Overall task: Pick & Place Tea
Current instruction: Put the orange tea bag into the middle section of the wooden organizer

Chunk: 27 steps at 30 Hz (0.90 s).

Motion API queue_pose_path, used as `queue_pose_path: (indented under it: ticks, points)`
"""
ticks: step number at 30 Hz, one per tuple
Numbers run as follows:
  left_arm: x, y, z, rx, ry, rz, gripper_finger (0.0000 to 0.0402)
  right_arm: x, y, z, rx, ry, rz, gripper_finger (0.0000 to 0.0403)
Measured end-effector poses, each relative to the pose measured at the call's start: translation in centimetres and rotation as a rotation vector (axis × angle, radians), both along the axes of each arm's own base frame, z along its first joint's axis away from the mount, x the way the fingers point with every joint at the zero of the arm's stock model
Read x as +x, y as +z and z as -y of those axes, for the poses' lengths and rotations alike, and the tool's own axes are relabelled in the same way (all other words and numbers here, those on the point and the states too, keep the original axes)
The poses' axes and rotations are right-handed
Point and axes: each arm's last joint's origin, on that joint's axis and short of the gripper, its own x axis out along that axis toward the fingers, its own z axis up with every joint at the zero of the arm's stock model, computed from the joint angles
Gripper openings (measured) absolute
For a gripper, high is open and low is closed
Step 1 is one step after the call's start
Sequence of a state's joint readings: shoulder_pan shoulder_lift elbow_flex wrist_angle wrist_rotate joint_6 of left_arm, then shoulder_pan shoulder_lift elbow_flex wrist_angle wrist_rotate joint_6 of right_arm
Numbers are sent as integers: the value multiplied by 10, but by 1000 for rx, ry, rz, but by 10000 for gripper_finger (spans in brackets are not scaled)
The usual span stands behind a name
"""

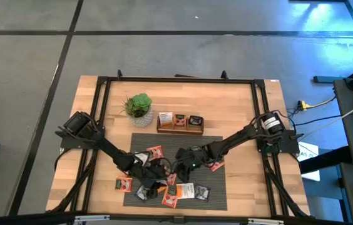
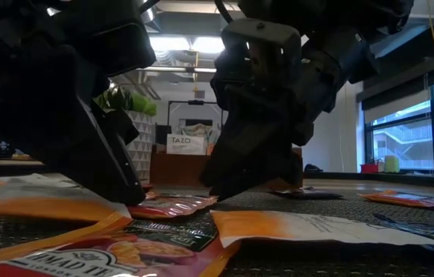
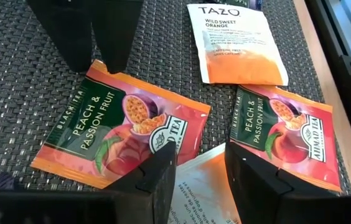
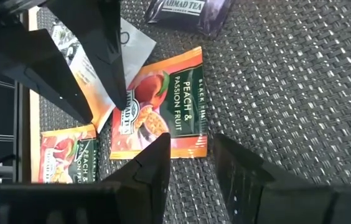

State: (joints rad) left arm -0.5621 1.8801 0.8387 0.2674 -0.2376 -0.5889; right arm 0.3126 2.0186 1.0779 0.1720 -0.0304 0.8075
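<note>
Both grippers meet over one orange-red peach and passion fruit sachet (image 3: pixel 119 134) lying flat on the dark woven mat (image 1: pixel 214 181), in front of the wooden tray (image 1: pixel 179 122). The left gripper (image 3: pixel 200 171) hangs with its fingers apart and empty at the sachet's near edge, seemingly just clear of it. The right gripper (image 4: pixel 191 162) stands at the opposite edge of the same sachet, fingers parted and holding nothing; its tips appear to rest on or just above the mat, though the low view is too crowded to be sure. The sachet's long axis runs between the two grippers, so neither is clearly nearer. Other sachets lie scattered around it.
</note>
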Motion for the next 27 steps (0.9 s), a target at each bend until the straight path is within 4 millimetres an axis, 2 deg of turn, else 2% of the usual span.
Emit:
queue_pose_path:
  ticks: [27]
  points:
    - [0, -1, -2, 7, 36, 3, 136, -1, -1, 0, 64, 0, -31, 121]
